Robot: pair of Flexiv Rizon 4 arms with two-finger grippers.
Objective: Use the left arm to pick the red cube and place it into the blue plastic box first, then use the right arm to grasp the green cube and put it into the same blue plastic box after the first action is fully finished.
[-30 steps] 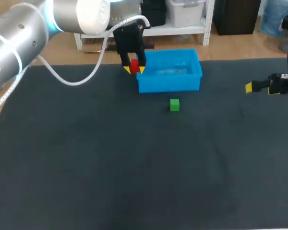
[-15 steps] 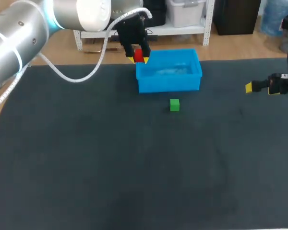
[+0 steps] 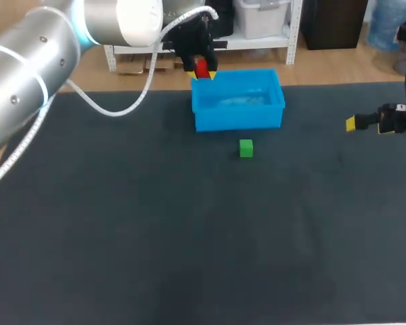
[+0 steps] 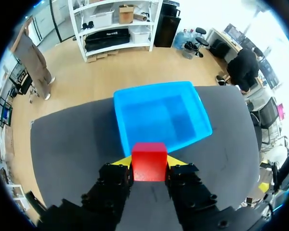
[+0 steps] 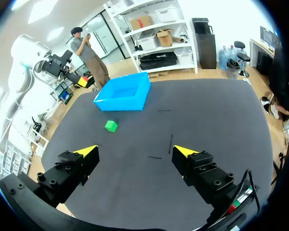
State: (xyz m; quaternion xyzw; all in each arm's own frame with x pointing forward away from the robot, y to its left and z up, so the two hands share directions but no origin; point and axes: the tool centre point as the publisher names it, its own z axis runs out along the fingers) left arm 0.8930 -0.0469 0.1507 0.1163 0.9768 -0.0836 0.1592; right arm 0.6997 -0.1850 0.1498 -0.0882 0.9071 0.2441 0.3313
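Note:
My left gripper point(image 3: 203, 73) hangs above the far left corner of the blue plastic box point(image 3: 238, 115), shut on the red cube point(image 3: 201, 67). In the left wrist view the red cube point(image 4: 149, 161) sits clamped between the yellow-tipped fingers point(image 4: 121, 162), with the open blue box point(image 4: 161, 118) just ahead and below. The green cube point(image 3: 246, 147) rests on the dark table just in front of the box. My right gripper point(image 3: 352, 123) stays at the table's right side, open and holding nothing. From the right wrist view, the green cube point(image 5: 111, 126) and blue box point(image 5: 124, 94) lie far ahead of the right gripper point(image 5: 135, 151).
The dark table mat point(image 3: 189, 237) stretches wide in front of the box and cube. The left arm's white cable point(image 3: 122, 108) loops down over the table's far left part.
My left gripper has carried the red cube up and to the right, from beside the box's left wall to above its far left corner. The right arm and green cube stayed put.

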